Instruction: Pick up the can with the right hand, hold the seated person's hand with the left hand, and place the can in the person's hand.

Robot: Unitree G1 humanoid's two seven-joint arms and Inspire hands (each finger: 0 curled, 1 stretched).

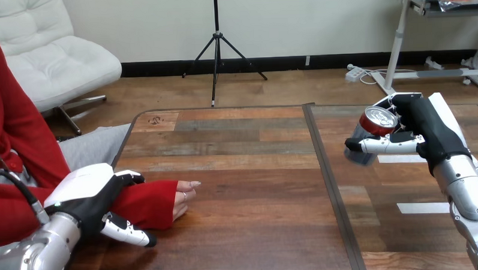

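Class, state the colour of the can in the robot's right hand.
The can is red and greyish-blue with a silver top; the head view shows it best.

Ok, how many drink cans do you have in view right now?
1. The red and greyish-blue metal can with a silver top is tilted in the right hand, over the wooden table's right side. I doubt any is hidden.

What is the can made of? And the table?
The can with the silvery top looks like shiny metal, probably aluminium: its lid glints. The brown plank-patterned table looks like matte wood, showing grain and a knot, though it could be printed laminate.
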